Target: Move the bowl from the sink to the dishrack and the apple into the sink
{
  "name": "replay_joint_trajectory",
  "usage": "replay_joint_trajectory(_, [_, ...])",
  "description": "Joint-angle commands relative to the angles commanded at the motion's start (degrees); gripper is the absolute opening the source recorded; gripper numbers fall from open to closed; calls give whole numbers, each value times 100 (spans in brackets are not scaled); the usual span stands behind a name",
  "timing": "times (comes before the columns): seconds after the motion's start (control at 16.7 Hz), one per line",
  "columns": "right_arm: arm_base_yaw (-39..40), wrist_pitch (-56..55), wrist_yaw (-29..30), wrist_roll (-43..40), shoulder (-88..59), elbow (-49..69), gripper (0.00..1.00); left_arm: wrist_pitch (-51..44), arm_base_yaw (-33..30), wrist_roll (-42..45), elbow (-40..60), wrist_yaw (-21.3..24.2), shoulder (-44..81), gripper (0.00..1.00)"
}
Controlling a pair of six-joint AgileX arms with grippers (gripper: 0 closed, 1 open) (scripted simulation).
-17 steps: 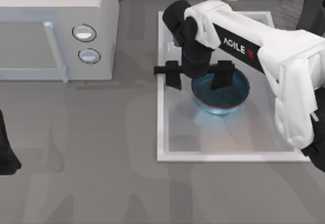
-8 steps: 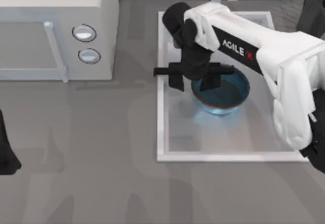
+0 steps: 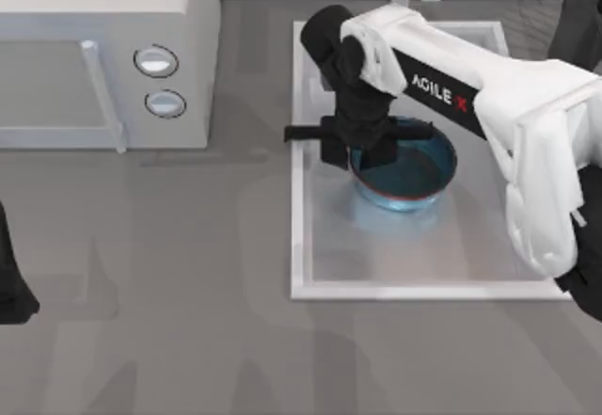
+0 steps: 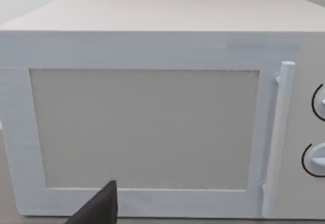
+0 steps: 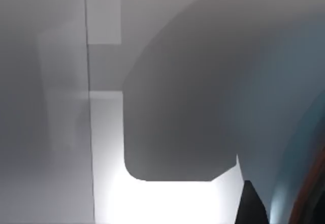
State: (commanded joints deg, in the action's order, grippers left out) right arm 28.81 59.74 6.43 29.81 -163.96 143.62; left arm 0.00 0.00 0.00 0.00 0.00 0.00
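The bowl (image 3: 406, 172) sits in the sink (image 3: 303, 246), toward its far-left part, its red-orange rim visible around the blue inside. The right gripper (image 3: 356, 147) is down at the bowl's left edge with its two fingers brought close together, one outside the rim and one just inside — they look pinched on the bowl's wall, though the arm hides the contact itself. In the right wrist view a sliver of the blue bowl (image 5: 299, 148) and its rim lies close against the camera, beside the sink's white floor.

By my reading the task is barely begun: the bowl is gripped at most, not lifted, and it has yet to go to the dishrack. The apple's move into the sink is also left.

The left arm is parked at the table's left edge, facing the microwave (image 4: 152, 107); I cannot tell how its fingers stand.
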Motion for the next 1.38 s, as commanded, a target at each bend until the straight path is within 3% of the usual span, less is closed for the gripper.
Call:
replay_joint_trajectory(0.6, [293,319,48,289,681,-395,0,0,0,0,0,0,0,100])
replay_joint_trajectory(1.38, [2511,2802,300,2468,5840,-3323,0,0,0,0,0,0,0,100])
